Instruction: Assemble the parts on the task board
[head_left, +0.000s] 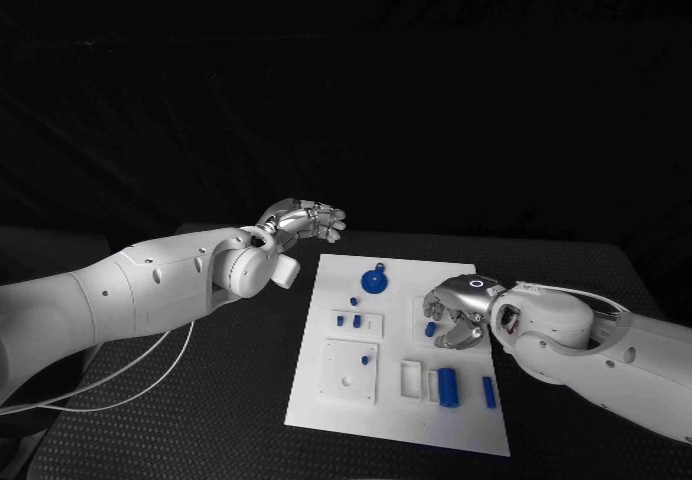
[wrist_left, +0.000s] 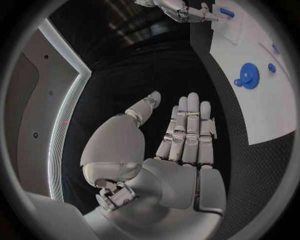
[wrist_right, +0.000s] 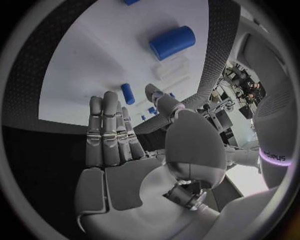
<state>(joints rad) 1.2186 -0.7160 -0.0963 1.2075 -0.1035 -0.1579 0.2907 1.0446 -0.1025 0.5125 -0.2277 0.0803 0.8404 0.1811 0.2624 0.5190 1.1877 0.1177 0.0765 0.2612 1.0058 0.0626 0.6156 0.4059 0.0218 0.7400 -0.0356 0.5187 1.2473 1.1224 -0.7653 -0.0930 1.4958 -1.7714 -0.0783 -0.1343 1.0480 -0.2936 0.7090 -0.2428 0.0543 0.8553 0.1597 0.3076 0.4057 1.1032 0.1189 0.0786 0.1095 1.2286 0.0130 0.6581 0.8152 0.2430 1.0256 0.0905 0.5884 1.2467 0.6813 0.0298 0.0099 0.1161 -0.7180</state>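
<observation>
White board (head_left: 335, 410) is lying mid-table w/ blue bits on it: a round toothed wheel (head_left: 375, 281) near the far end, a fat cylinder (head_left: 449, 386) & slim pin (head_left: 489, 392) near the front. Right hand (head_left: 459, 312) is hovering over the board's right edge by a small peg (head_left: 430, 327), fingers curled & part open, gripping nothing. Left hand (head_left: 304, 220) is hanging beyond the far-left corner, off the board, fingers extended, also holding nothing.

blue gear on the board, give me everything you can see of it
The blue gear is a round, toothed disc, plastic by its look, with a pale hole at its centre and a small blue knob joined at its rim on the far side. It lies flat near the far edge of the white task board, clear of the other blue parts. Nothing touches it: the right hand hovers nearer the board's middle, and the left hand is off the board. The left wrist view shows its teeth.
</observation>
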